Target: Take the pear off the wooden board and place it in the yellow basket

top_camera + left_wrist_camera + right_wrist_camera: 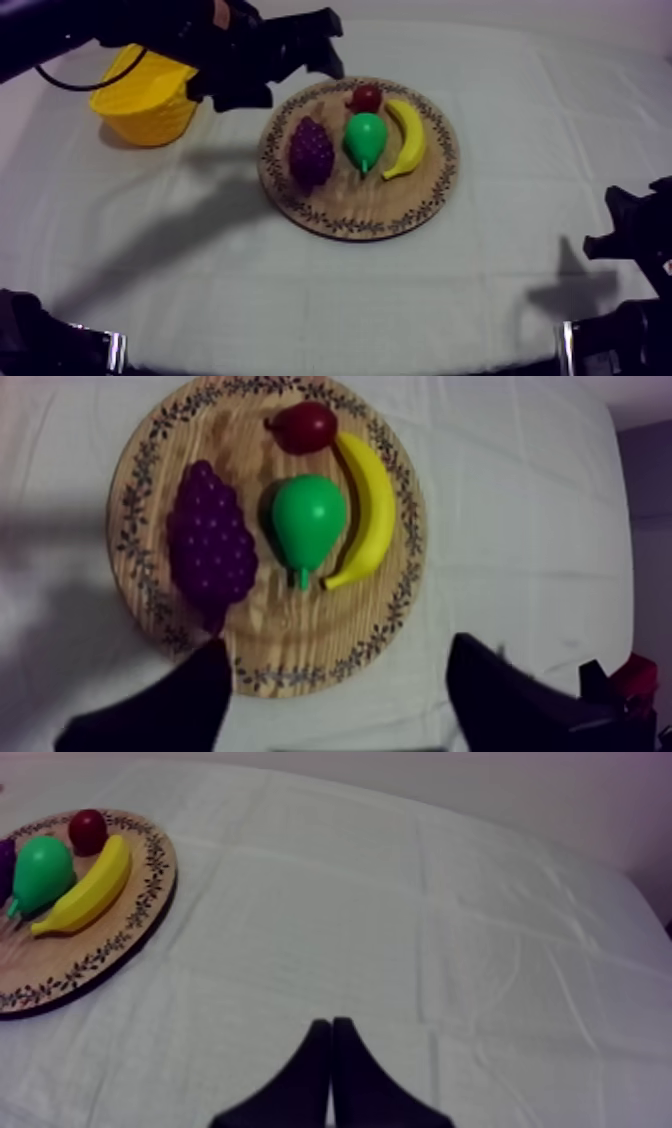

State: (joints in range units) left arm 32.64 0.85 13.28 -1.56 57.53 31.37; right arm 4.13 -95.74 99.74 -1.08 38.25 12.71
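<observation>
At the left, the yellow basket (145, 95) stood without the pear. Our left gripper (292, 82) hung above the basket-side rim of the wooden board (330, 215), fingers wide apart, holding nothing. The pear (365, 138) lay untouched on the board between the grapes (311, 152) and the banana (405, 140). Our right gripper (332, 1052) rested over the surface at the right, fingers pressed together. We judged grasp, lift and drop all left to do.
</observation>
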